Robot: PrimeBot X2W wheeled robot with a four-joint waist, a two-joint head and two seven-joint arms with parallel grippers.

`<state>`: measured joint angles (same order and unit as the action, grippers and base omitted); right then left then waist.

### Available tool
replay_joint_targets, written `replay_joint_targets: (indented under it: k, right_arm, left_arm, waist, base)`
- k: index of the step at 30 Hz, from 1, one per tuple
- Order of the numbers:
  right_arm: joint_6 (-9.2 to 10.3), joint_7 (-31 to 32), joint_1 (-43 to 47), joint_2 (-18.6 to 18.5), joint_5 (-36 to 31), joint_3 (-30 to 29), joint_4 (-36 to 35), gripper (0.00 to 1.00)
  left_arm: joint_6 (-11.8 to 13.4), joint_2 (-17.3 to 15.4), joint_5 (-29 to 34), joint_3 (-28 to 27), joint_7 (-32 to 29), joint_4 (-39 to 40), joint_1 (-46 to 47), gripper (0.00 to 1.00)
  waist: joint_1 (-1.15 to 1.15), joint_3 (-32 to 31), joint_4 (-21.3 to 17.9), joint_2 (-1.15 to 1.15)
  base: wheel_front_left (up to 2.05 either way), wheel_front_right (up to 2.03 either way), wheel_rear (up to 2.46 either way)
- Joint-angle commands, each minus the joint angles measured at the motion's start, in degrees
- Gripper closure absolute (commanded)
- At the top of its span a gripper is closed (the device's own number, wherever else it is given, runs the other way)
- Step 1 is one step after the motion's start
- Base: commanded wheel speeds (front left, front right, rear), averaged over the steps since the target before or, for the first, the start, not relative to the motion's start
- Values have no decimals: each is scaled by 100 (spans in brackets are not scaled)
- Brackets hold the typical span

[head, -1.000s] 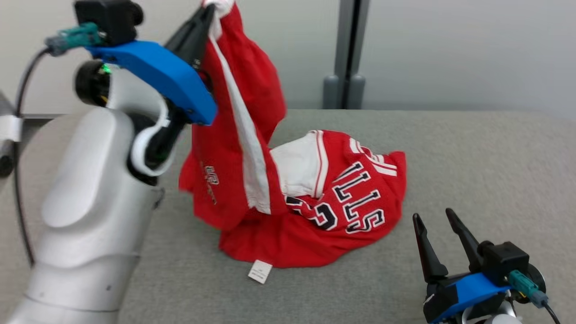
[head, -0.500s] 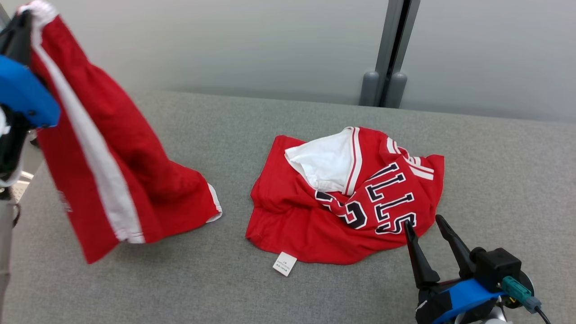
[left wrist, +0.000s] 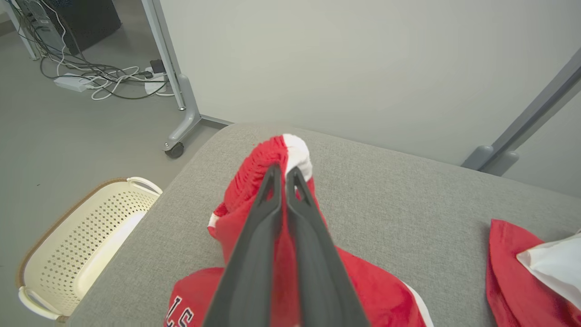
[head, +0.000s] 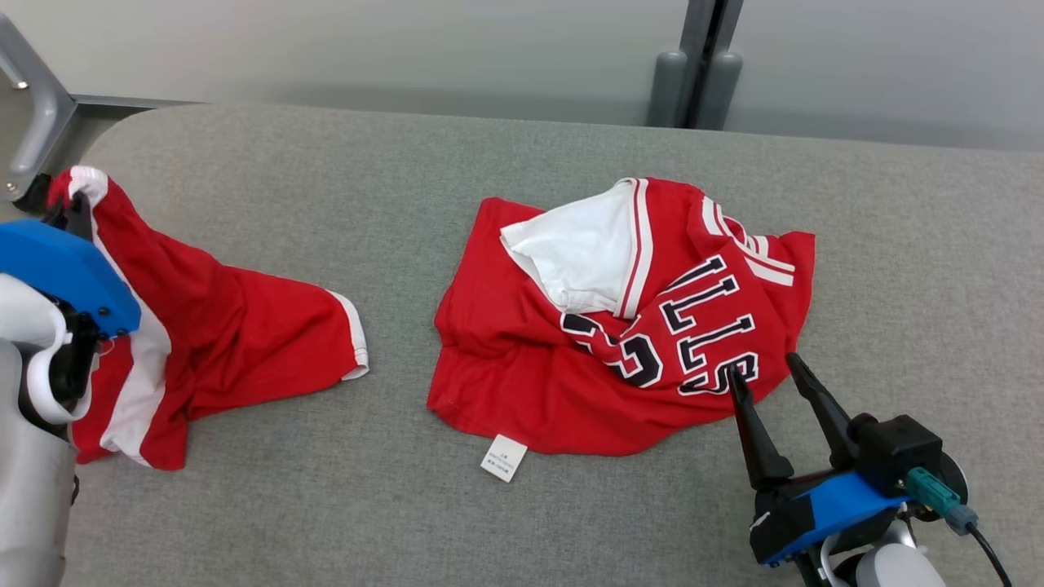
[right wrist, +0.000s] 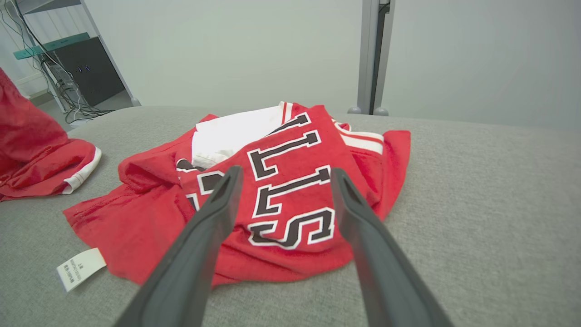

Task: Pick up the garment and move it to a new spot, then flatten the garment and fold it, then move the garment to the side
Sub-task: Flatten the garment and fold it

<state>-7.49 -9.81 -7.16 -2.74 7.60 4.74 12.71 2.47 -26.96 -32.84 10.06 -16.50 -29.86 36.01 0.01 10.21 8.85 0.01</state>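
The garment, red shorts (head: 245,326) with a white side stripe, lies crumpled at the left end of the grey padded table (head: 571,505). My left gripper (head: 57,200) is shut on its gathered waistband and holds that end slightly raised. In the left wrist view the closed left gripper (left wrist: 282,175) pinches the red and white waistband of the shorts (left wrist: 268,159). My right gripper (head: 763,368) stands open at the lower right, its fingers just short of a red jersey's hem, with nothing between them. The right wrist view shows the right gripper (right wrist: 286,175) open toward that jersey, with the shorts (right wrist: 36,154) far left.
A red jersey (head: 522,359) with black lettering and a white label lies bunched mid-table, apart from the shorts. A cream perforated basket (left wrist: 68,254) stands on the floor beside the table's left end. A grey post (head: 693,73) rises behind the table. Cables (left wrist: 104,77) lie on the floor.
My left gripper has carried the shorts off the jersey, leftward and down, so they now drape on the table. The head camera has shifted. The right gripper has stayed open in place.
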Motion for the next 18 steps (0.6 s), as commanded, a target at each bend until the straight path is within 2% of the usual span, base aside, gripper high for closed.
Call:
replay_joint_targets:
  k: [1, 9, 13, 18]
  right_arm:
    - [-2, 16, -66, -28, -49, -12, -7, 0]
    - [-1, -38, -32, -29, 12, -94, 96, 0]
    - [-1, -79, 48, -28, 67, -109, 169, 0]
    - [-1, -114, 132, -29, 143, -116, 245, 0]
  left_arm:
    - [19, 36, -56, -53, 59, -113, -18, 0]
    - [-112, 223, -446, -278, 188, -242, 58, 0]
    - [-220, 258, -574, -299, 219, 89, -142, 0]
    - [-145, 228, -509, -291, 409, 730, -538, 0]
  waist:
    - [-1, 22, -31, -1]
    - [-1, -181, -111, -1]
    - [-1, -404, -104, -1]
    - [-1, -644, -124, -1]
  base:
    - [0, 0, 0]
    - [0, 0, 0]
    - [0, 0, 0]
    - [0, 0, 0]
